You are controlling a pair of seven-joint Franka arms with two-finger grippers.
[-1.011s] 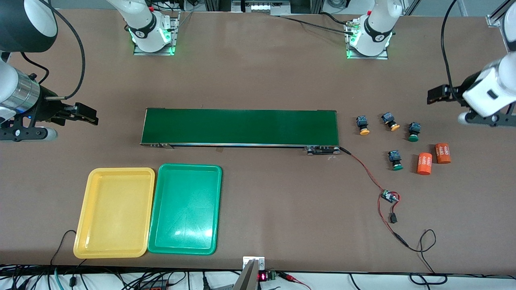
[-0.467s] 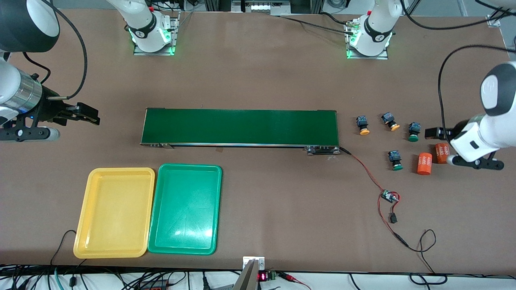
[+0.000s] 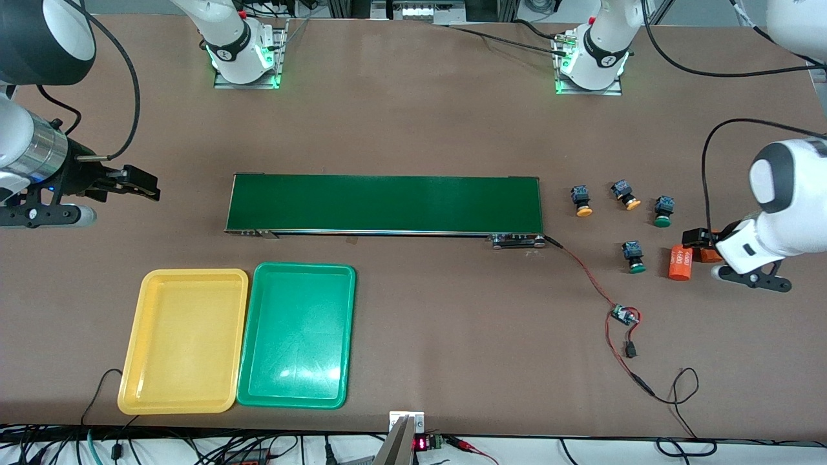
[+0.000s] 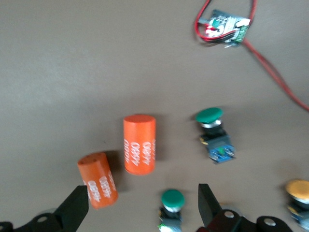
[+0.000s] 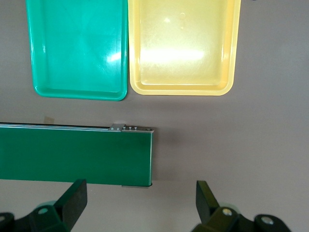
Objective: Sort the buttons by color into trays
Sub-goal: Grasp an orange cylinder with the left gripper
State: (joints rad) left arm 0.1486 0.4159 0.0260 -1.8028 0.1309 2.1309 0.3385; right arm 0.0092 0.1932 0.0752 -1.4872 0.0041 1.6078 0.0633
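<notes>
Four buttons lie on the table off the conveyor's left-arm end: two yellow [image 3: 583, 200] [image 3: 625, 194] and two green [image 3: 662, 212] [image 3: 634, 257]. My left gripper [image 3: 696, 237] is open and empty, over the table by an orange cylinder. In the left wrist view the left gripper [image 4: 142, 205] has one green button [image 4: 172, 202] between its spread fingers, with the other green button [image 4: 215, 133] and a yellow one [image 4: 299, 191] farther off. My right gripper [image 3: 139, 183] waits open beside the conveyor's other end. The yellow tray [image 3: 194, 274] and green tray [image 3: 303, 267] stand side by side.
A long dark-green conveyor [image 3: 384, 203] crosses the middle. Two orange cylinders [image 3: 680, 263] [image 4: 98, 180] lie beside the buttons. A red wire with a small circuit board [image 3: 623, 315] runs from the conveyor toward the front edge. The right wrist view shows both trays [image 5: 77, 92] [image 5: 181, 89].
The left arm has swung down from beside the buttons to over the orange cylinders, its gripper still open. The right arm has hardly moved.
</notes>
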